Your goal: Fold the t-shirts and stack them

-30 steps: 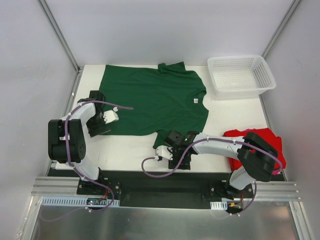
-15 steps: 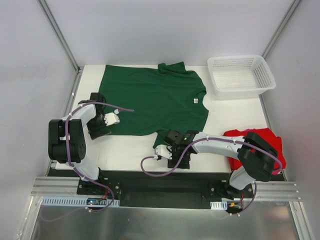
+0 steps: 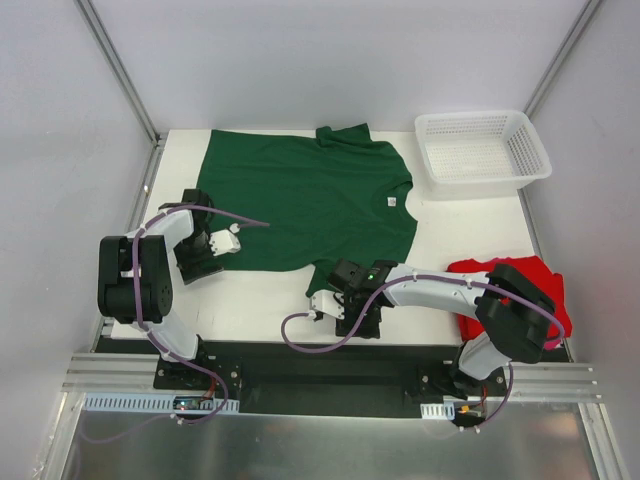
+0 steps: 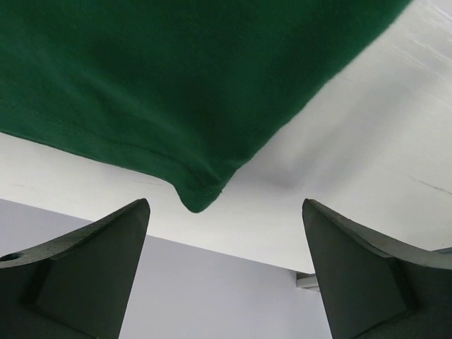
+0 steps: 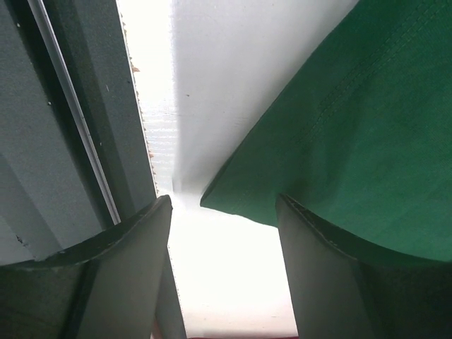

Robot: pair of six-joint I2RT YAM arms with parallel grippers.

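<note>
Jaws of the left gripper [image 4: 224, 205] stand spread wide, with a corner of the dark green t-shirt [image 4: 176, 85] lying on the table [image 4: 395, 106] between the fingertips, ungripped. The right gripper [image 5: 224, 201] is also parted, with the shirt's near edge reaching between its fingers. The red t-shirt [image 3: 468, 268] lies far right.

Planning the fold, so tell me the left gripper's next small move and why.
Probably ease the left gripper forward and shut on the corner of the green shirt: its jaws stand open, and that corner lies just ahead between them, not yet gripped.
</note>
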